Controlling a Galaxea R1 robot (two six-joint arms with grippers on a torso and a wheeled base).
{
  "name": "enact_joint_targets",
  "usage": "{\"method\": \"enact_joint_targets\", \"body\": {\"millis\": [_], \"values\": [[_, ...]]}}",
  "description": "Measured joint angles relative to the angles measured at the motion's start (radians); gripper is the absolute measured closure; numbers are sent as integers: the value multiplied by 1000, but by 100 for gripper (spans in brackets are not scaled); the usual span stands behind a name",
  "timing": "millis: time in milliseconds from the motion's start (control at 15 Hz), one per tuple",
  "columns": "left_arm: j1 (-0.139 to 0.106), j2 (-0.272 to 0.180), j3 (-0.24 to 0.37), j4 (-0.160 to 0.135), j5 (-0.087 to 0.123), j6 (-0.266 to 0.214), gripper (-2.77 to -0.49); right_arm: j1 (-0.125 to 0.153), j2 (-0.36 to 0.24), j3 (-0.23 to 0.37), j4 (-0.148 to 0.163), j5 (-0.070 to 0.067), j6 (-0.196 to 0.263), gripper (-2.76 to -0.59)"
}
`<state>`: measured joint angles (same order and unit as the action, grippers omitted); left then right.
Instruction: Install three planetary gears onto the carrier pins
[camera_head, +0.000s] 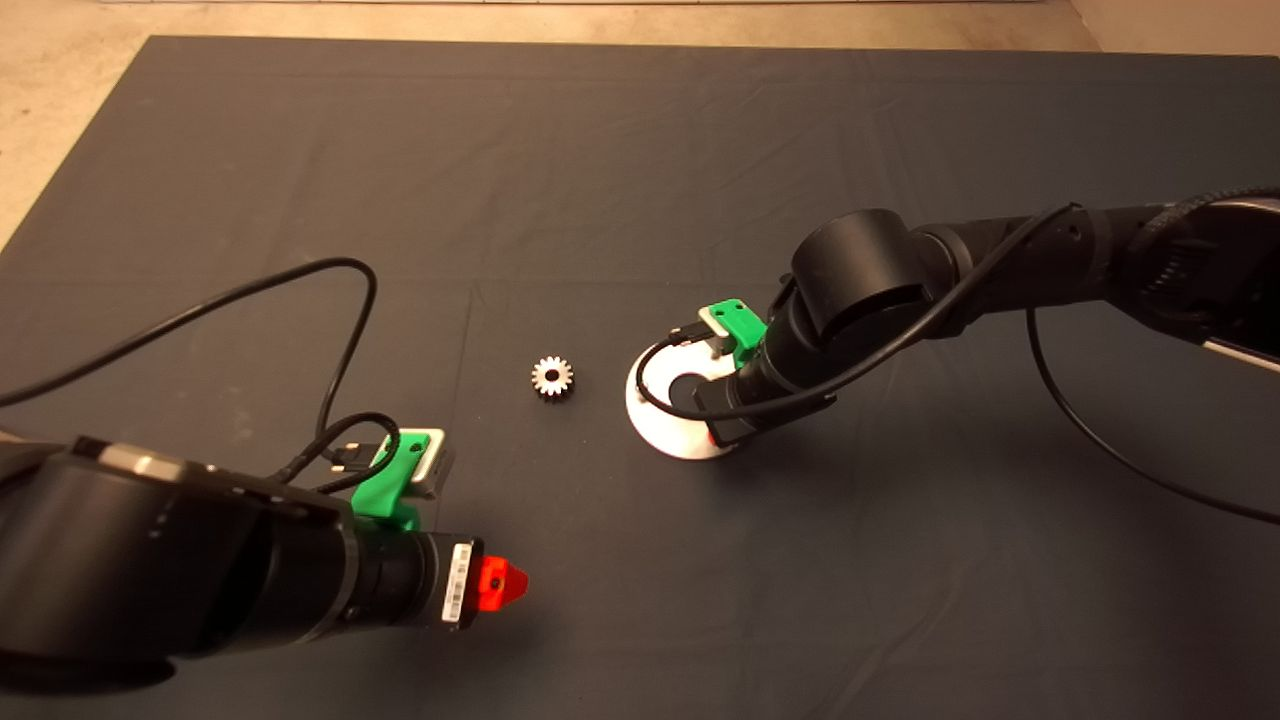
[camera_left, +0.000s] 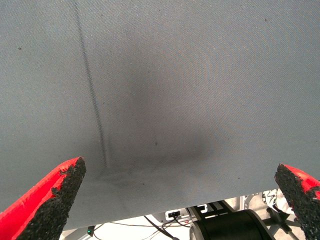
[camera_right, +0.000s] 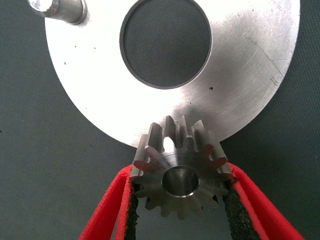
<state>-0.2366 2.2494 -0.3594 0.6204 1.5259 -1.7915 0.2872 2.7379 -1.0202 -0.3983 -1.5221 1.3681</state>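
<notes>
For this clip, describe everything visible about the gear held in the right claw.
The gear is a small silvery metal spur gear with straight teeth and a round centre bore. The right claw is shut on it, a black pad pressing each side. It hangs over the rim of the shiny carrier disc. Whether it sits on a pin cannot be seen.

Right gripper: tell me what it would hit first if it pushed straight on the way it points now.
Probably the carrier disc. The right gripper, shut on a planetary gear, points down at the disc's edge, so the gear would likely touch metal first. How much gap remains is unclear, and no pin shows under the gear.
</notes>
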Motion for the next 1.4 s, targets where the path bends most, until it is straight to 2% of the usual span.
{"method": "enact_joint_targets", "body": {"millis": [400, 533, 800, 1067, 1200, 1267, 1400], "values": [[-3, 0, 0, -4, 0, 1, -276, 0, 0, 0, 0, 0, 0, -109], [-8, 0, 0, -5, 0, 1, -276, 0, 0, 0, 0, -4, 0, -117], [-8, 0, 0, -7, 0, 4, -276, 0, 0, 0, 0, -5, 0, -146], [-8, 0, 0, -7, 0, 4, -276, 1, -1, 0, 0, -5, 0, -147], [-8, 0, 0, -7, 0, 4, -276, 15, -4, 1, 0, -5, 1, -149], [-8, 0, 0, -7, 0, 4, -276, 30, -9, 4, 0, -6, 1, -157], [-8, 0, 0, -7, 0, 4, -276, 69, -13, 14, 1, -8, 1, -158]]}}
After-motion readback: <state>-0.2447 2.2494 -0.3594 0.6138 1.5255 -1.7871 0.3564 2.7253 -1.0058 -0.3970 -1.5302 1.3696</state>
